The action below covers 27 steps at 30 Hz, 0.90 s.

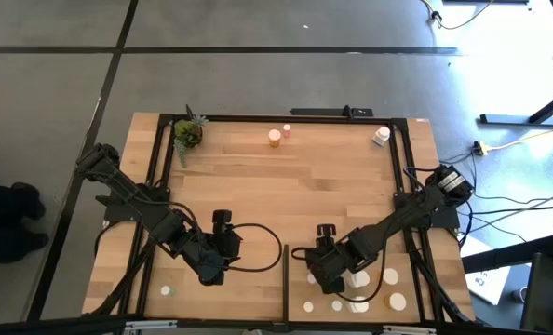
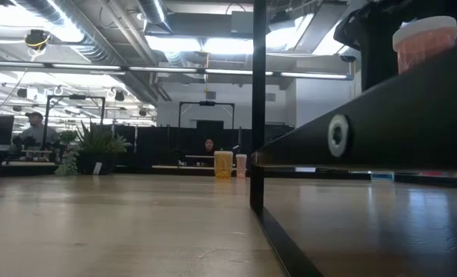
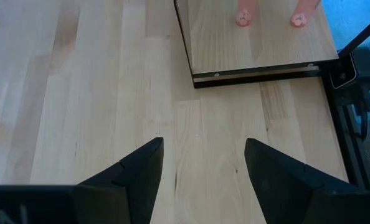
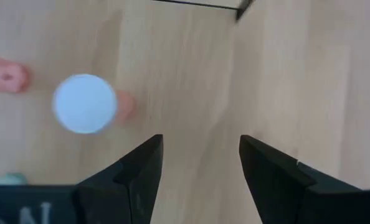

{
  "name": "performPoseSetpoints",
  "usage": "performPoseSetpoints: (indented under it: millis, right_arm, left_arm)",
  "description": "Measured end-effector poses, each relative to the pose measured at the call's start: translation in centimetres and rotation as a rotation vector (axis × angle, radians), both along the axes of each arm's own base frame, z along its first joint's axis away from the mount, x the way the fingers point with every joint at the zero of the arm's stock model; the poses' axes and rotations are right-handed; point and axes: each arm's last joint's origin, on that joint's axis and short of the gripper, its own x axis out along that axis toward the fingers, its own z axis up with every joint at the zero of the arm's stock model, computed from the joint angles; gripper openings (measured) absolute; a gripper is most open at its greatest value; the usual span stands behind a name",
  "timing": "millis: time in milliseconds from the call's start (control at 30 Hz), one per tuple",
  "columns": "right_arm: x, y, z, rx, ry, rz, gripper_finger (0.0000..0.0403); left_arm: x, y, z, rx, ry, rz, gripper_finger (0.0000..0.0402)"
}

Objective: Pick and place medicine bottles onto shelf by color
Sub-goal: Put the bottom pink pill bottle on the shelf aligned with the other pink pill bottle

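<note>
The shelf (image 1: 379, 251), a light-wood panel with a thin black strip (image 1: 285, 279) along one side, lies at the table's near right. Several white-capped medicine bottles (image 1: 391, 274) stand on it. Two orange ones (image 1: 275, 138) and a white one (image 1: 381, 136) stand at the far edge, and a small one (image 1: 165, 290) at the near left. My right gripper (image 1: 325, 270) hangs open over the shelf, pointing steeply down beside an orange bottle's white cap (image 4: 84, 103). My left gripper (image 1: 211, 270) hovers open over bare wood (image 3: 203, 146), left of the strip.
A small potted plant (image 1: 188, 133) stands at the far left corner. Black frame rails (image 1: 155, 186) run along the table's sides. The shelf's corner (image 3: 260, 65), with two orange bottles (image 3: 244, 15), shows ahead of the left gripper. People (image 2: 208, 145) sit in the room beyond.
</note>
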Motion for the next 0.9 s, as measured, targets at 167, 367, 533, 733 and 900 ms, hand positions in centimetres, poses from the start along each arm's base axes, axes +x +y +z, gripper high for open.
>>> performPoseSetpoints:
  millis: [167, 367, 533, 733, 900]
  right_arm:
    - [0.12, 0.10, 0.03, 0.040, 0.007, 0.011, 0.0214]
    - [0.35, 0.26, 0.13, 0.062, -0.015, 0.014, 0.0214]
    - [0.43, 0.47, 0.19, 0.108, -0.009, 0.030, 0.0214]
    - [0.43, 0.48, 0.18, 0.113, -0.006, 0.031, 0.0214]
    - [0.45, 0.50, 0.16, 0.113, -0.008, 0.031, 0.0214]
  left_arm:
    - [0.00, 0.00, 0.00, 0.000, 0.000, 0.000, 0.0219]
    - [0.00, 0.00, 0.00, 0.000, 0.000, 0.000, 0.0219]
    - [0.00, -0.01, 0.00, 0.000, 0.000, 0.000, 0.0219]
    - [0.00, -0.01, 0.00, 0.000, 0.000, 0.000, 0.0219]
    - [0.00, 0.00, 0.00, 0.000, 0.000, 0.000, 0.0219]
